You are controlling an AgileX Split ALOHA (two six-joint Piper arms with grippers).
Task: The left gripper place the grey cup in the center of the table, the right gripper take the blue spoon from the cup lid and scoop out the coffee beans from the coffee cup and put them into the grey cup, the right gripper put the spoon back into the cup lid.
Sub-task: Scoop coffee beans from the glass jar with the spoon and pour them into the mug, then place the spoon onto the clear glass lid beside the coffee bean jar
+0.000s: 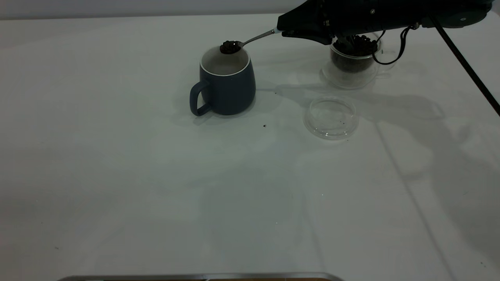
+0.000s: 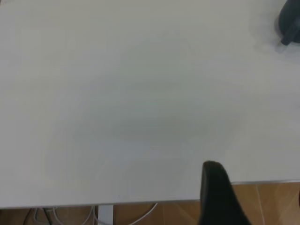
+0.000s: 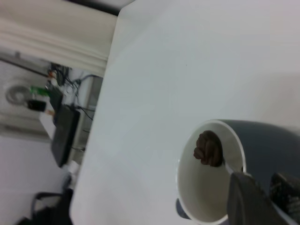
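The grey-blue cup stands near the table's middle with its handle toward the left front. My right gripper is shut on the spoon's handle. It holds the spoon bowl, heaped with coffee beans, just over the cup's far rim. In the right wrist view the beans hang over the cup's white inside, in front of my right gripper. The glass coffee cup with beans stands under the right arm. The clear lid lies empty in front of it. My left gripper is open over the table's edge, far from the cup.
Two loose beans lie on the white table, one between cup and lid and one right of the cup. The right arm's cable hangs beside the coffee cup. A metal edge runs along the table's front.
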